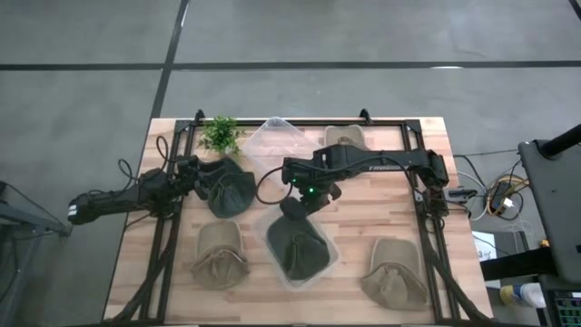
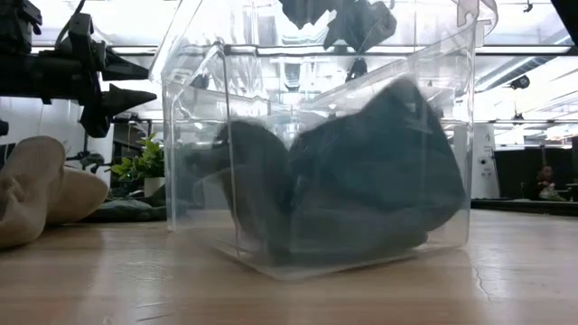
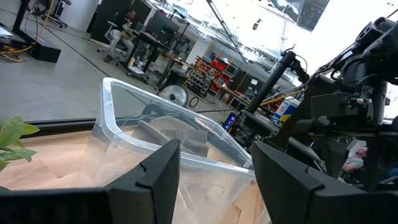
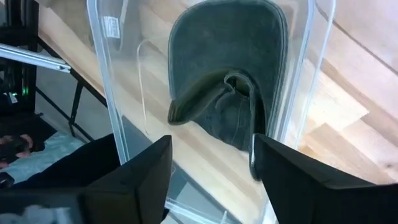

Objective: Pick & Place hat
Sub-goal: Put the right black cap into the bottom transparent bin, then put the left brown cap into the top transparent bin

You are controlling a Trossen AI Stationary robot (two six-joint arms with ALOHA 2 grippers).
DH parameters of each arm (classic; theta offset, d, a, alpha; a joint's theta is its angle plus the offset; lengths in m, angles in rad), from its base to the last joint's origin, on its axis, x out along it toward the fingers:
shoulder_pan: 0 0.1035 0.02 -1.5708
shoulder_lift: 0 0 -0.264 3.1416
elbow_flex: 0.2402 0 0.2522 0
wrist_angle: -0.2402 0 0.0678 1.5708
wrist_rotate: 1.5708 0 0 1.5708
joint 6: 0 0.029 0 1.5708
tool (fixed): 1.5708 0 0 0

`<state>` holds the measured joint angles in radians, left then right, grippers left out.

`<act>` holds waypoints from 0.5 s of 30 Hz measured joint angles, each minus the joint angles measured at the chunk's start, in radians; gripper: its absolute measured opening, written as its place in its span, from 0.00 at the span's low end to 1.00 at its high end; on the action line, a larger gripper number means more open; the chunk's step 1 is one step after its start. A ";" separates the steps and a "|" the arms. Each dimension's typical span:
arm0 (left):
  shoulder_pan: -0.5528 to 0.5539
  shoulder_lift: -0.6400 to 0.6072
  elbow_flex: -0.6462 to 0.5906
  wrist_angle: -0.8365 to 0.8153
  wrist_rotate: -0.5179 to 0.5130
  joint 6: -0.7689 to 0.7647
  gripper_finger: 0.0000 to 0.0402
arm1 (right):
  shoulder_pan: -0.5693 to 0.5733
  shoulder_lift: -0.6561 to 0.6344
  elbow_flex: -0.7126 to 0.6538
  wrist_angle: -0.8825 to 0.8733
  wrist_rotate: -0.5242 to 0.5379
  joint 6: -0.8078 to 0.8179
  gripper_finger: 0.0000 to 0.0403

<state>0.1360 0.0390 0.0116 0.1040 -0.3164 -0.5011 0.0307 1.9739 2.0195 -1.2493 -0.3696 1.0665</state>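
Dark hat: your dark green hat [image 1: 300,252] lay inside the clear bin [image 1: 327,243] at the near middle of the table [image 1: 354,304], brim toward the far side; in the right wrist view it [image 4: 233,74] filled the bin between the two clear walls [image 4: 112,93].

Right gripper: your right gripper [image 1: 309,193] hung just above the far end of that bin, fingers about half open with nothing between them; the right wrist view showed both dark fingers [image 4: 130,180] apart with the hat below the gap.

Right arm pose: it reached from the right side of the table leftward across the far half, then bent down over the bin.

Left gripper: your left gripper [image 1: 201,173] was raised at the far left, just beside a second dark hat [image 1: 229,191]; its fingers [image 3: 158,177] stood apart and held nothing.

Second bin: the left wrist view looked into another clear bin [image 3: 124,134], seen from the side at the far middle.

Low view only: it showed the hat [image 2: 361,181] slumped against the bin floor and a tan hat [image 2: 36,194] at the left.

High view only: you could see three more tan hats, near left [image 1: 218,254], near right [image 1: 395,272] and far right [image 1: 345,136], plus a small plant [image 1: 220,133] at the far left.
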 joint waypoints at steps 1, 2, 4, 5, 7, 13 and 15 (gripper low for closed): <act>0.000 0.000 0.000 0.000 0.000 0.000 0.48 | 0.000 0.000 0.002 -0.001 -0.005 0.000 0.55; 0.000 0.000 0.000 0.000 0.000 0.000 0.48 | -0.001 0.000 0.004 -0.002 -0.005 0.000 0.55; 0.000 0.000 0.000 0.000 0.000 0.000 0.48 | -0.001 -0.003 0.005 -0.005 -0.005 0.000 0.55; 0.000 0.000 0.000 0.000 0.000 0.000 0.48 | -0.001 -0.004 0.005 -0.005 -0.005 -0.001 0.56; 0.000 0.000 0.000 0.000 0.000 0.000 0.48 | -0.001 -0.004 0.005 -0.005 -0.005 -0.002 0.56; 0.000 0.000 0.000 0.025 0.000 -0.026 0.48 | -0.001 -0.004 0.005 -0.005 -0.005 -0.010 0.56; 0.000 0.000 0.000 0.063 0.000 -0.047 0.48 | -0.001 -0.011 0.004 -0.007 -0.005 -0.012 0.56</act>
<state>0.1361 0.0391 0.0116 0.1667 -0.3162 -0.5482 0.0299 1.9634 2.0239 -1.2558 -0.3748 1.0544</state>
